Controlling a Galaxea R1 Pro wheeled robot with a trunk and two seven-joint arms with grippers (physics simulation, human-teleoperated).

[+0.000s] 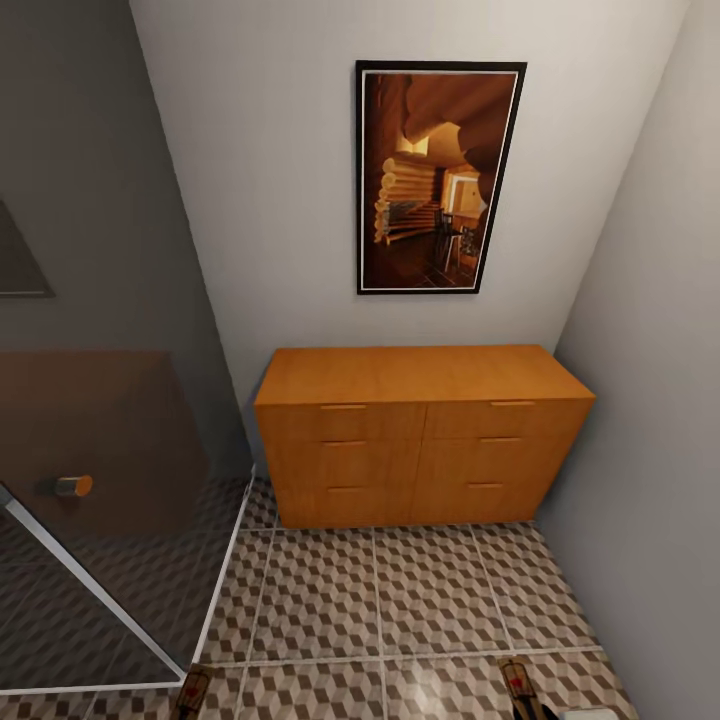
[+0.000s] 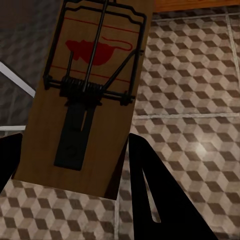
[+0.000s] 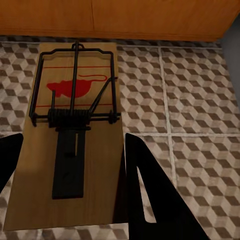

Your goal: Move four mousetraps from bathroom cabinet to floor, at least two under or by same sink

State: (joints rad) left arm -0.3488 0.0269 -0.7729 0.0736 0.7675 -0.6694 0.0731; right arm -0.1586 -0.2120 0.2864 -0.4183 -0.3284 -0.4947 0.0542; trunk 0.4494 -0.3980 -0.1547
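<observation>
My left hand point(image 2: 70, 165) has a mousetrap point(image 2: 85, 95) between its two dark fingers point(image 2: 155, 200); the fingers sit just wide enough to take the width of the board and press against its long edges, so it is closed on the trap. The board is brown wood with a black wire frame, a coiled spring across the middle, a dark flat tongue below it and a red mouse shape printed on top. It hangs above the bathroom floor point(image 2: 190, 100), tilted a little against the tile lines.

My right hand point(image 3: 70, 185) grips a second mousetrap point(image 3: 70, 125) the same way, fingers point(image 3: 150, 200) closed against both long sides of the board, red mouse mark facing up, over the cube-patterned tiles.

From my head camera the ends of both traps peek in at the lower edge, one to my left point(image 1: 192, 688) and one to my right point(image 1: 517, 682), well apart. Ahead stands the cabinet point(image 1: 420, 440), all drawer fronts shut, against the wall under a framed picture point(image 1: 438, 178). A glass panel point(image 1: 110, 520) with a round knob stands on my left
</observation>
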